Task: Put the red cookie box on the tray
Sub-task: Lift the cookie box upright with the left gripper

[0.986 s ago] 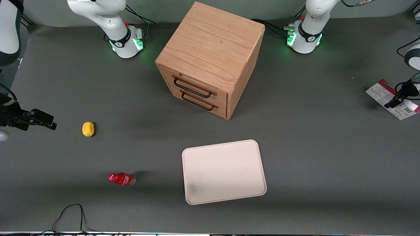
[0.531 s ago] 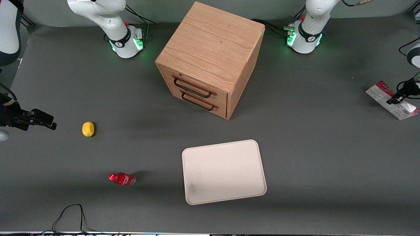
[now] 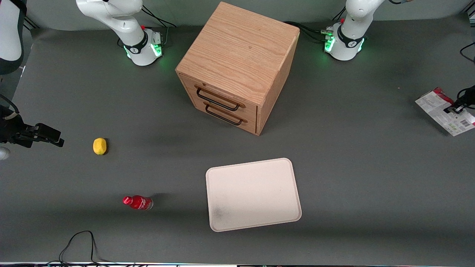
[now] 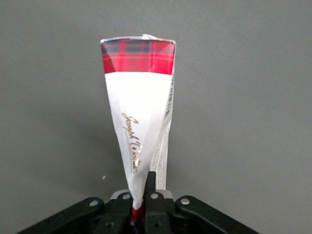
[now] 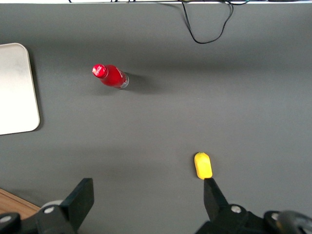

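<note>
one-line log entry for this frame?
phase: carry | gripper: shut on red cookie box, at working arm's end | tray: nothing on it

Red cookie box (image 3: 444, 111): thin flat carton, pale printed face with barcode up, red edge showing, pinched at one edge by closed gripper (image 3: 455, 108), at the working arm's end of the table. Seen end-on from the wrist: tartan end, white side (image 4: 138, 126). Tray (image 3: 253, 194): cream-white, rounded corners, grey smudge, flat, well apart from box.
</note>
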Action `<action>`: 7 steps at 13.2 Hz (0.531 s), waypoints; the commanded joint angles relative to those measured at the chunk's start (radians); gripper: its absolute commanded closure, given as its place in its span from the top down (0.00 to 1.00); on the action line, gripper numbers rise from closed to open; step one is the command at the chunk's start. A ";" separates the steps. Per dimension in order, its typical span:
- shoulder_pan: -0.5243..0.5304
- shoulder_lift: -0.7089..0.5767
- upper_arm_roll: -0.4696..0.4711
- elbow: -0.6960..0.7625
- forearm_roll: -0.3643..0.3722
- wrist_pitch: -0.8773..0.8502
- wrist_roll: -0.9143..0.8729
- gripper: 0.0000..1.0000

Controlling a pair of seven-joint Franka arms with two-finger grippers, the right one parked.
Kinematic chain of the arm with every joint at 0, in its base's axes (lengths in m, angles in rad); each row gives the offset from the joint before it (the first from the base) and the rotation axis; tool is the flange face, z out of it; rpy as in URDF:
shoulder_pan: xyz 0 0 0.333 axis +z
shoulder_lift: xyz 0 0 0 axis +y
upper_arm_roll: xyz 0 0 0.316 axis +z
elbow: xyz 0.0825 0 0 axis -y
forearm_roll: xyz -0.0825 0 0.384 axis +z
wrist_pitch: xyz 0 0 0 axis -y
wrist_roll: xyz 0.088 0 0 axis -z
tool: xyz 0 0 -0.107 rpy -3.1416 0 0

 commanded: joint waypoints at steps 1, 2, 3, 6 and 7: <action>-0.014 -0.114 0.003 0.046 0.039 -0.169 0.008 0.00; -0.020 -0.142 0.003 0.069 0.059 -0.226 0.018 0.00; -0.026 -0.177 0.000 0.083 0.088 -0.272 0.040 0.00; -0.086 -0.243 -0.006 0.157 0.099 -0.388 0.114 0.00; -0.116 -0.254 -0.006 0.200 0.099 -0.445 0.146 0.00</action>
